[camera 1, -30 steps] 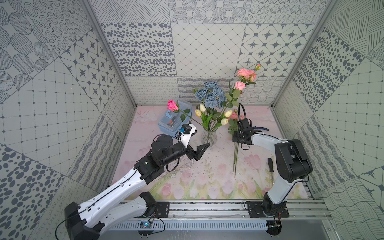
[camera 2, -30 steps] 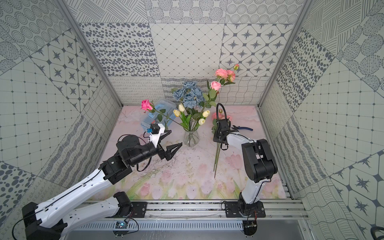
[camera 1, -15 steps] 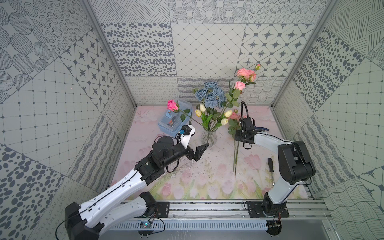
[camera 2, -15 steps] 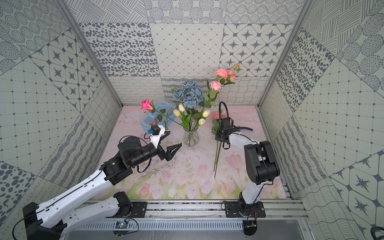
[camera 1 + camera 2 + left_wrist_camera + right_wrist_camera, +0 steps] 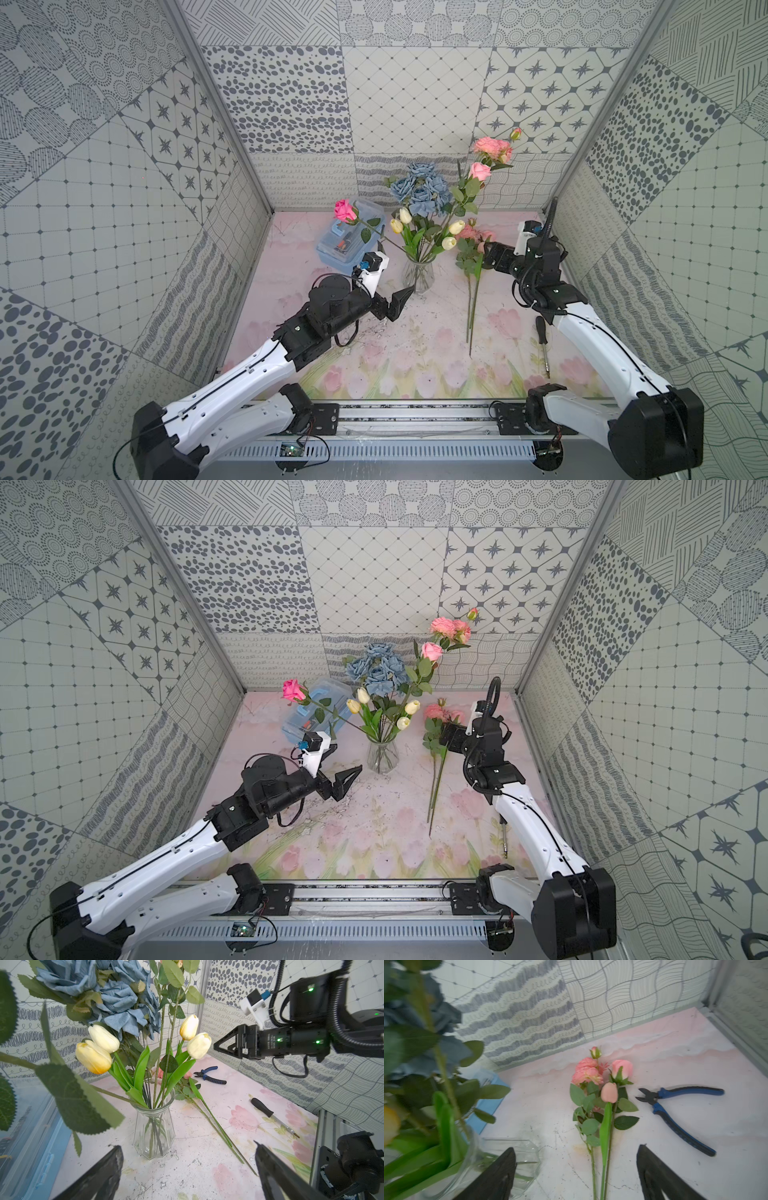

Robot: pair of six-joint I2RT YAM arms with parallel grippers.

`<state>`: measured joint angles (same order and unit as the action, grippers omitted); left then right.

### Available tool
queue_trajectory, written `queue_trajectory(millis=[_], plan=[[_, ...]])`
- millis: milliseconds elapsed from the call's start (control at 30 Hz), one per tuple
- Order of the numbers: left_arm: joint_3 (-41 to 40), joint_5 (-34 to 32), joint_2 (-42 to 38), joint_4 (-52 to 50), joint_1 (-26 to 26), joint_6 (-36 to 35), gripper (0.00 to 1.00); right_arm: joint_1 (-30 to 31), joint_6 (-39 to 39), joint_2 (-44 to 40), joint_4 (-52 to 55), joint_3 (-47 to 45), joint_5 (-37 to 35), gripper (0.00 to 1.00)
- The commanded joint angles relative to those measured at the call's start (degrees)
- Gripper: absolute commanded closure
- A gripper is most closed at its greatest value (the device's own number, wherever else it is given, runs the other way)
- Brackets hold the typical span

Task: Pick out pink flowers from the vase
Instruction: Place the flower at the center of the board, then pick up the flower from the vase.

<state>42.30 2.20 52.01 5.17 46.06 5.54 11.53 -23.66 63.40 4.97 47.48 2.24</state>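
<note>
Soft-pink artificial roses [image 5: 600, 1088] lie flat on the counter [image 5: 675, 1043], stems between the right gripper's [image 5: 575, 1147] spread, empty jaws. Taller pink roses [image 5: 491, 147] stand in the clear ribbed glass vase [image 5: 153, 1126], just beyond the wide-apart left gripper [image 5: 187, 1145].

You have the vase [image 5: 153, 1126] upright on the bench just ahead of the left end effector [image 5: 187, 1153]. It is clear ribbed glass, with stems crowded through its narrow neck. Three pink flowers stand in it. A deep pink rose [image 5: 345, 210] leans far out on a slanted stem, and a tall salmon spray [image 5: 492, 147] with a bud rises highest. In front of the right end effector [image 5: 576, 1151], cut pink stems [image 5: 587, 1073] lie flat on the bench beside the vase, their blooms pointing away from that end effector.
</note>
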Motion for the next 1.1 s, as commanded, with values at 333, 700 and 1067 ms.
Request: queue_trajectory(millis=[333, 700, 1067], plan=[[-0.1, -6.4, 7.4, 9.6, -0.1, 3.4, 0.01, 0.4, -2.7, 0.2, -21.2, -1.4, 16.1, 0.14], [0.1, -10.0, 11.4, 14.0, -0.1, 2.9, 0.01, 4.3, -2.0, 2.6, -23.1, 2.1, 20.0, 0.19], [4.1, -9.3, 18.3, 15.2, 0.0, 4.4, 0.01, 7.0, 3.3, 4.0, -19.9, 4.9, 17.5, 0.02]])
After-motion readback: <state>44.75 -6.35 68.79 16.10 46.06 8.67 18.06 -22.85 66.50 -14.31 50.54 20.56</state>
